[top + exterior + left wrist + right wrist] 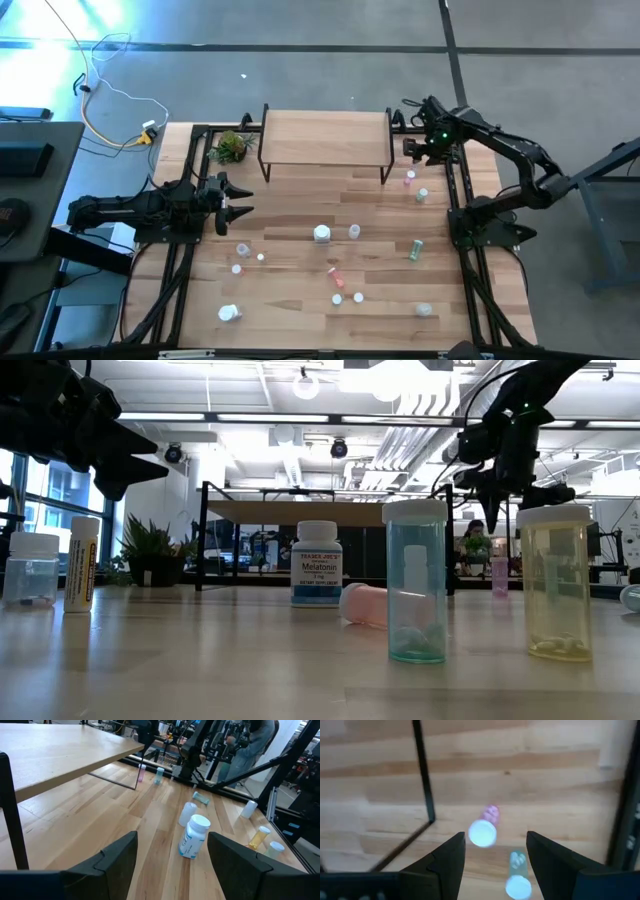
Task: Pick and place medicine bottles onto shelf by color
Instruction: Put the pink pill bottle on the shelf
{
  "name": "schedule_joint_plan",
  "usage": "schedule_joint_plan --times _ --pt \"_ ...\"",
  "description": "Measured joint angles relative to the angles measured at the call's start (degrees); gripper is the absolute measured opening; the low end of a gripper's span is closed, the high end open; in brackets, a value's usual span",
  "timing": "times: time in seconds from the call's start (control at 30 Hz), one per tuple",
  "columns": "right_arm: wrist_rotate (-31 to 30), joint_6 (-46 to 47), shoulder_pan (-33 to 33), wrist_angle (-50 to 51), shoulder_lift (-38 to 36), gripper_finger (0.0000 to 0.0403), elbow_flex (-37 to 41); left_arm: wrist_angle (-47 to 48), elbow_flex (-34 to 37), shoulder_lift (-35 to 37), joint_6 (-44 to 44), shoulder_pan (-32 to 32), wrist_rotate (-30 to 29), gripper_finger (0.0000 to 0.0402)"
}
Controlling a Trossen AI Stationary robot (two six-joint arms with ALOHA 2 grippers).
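The light-wood shelf (pixel 325 135) stands at the table's far middle, its top bare. Small bottles lie scattered over the near half of the table, among them a white jar (pixel 322 233), a green bottle on its side (pixel 414 248) and a pink one on its side (pixel 335 275). A pink bottle (pixel 410 178) and a green bottle (pixel 422 195) stand upright by the shelf's right legs. My right gripper (pixel 495 845) is open above these two, the pink bottle (pixel 485 827) below its fingers. My left gripper (pixel 240 198) is open and empty at the table's left, pointing at the white jar (pixel 192 836).
A small potted plant (pixel 232 147) stands left of the shelf. The shelf's thin black leg (pixel 422 775) is close to my right gripper. Black frame rails (pixel 465 190) run along the table's sides. A person (pixel 247 745) stands beyond the table's right side.
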State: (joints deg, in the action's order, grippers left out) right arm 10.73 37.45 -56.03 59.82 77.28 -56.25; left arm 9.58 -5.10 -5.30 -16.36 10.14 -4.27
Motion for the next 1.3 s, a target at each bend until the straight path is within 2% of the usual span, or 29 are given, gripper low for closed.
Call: schedule_joint_plan --times 0.23,0.7,1.3 --pt "1.71 2.02 0.82 -6.27 0.02 0.0202 2.96 0.01 -0.01 0.0 0.0 0.01 0.02 0.0229" --pt "-1.25 5.02 5.55 -8.22 0.18 0.0202 6.54 0.02 -0.02 0.0 0.0 0.0 -1.32 0.0229" --pt "-2.06 6.55 5.59 -8.86 0.21 0.0202 6.54 0.0 -0.01 0.0 0.0 0.0 -1.3 0.0229"
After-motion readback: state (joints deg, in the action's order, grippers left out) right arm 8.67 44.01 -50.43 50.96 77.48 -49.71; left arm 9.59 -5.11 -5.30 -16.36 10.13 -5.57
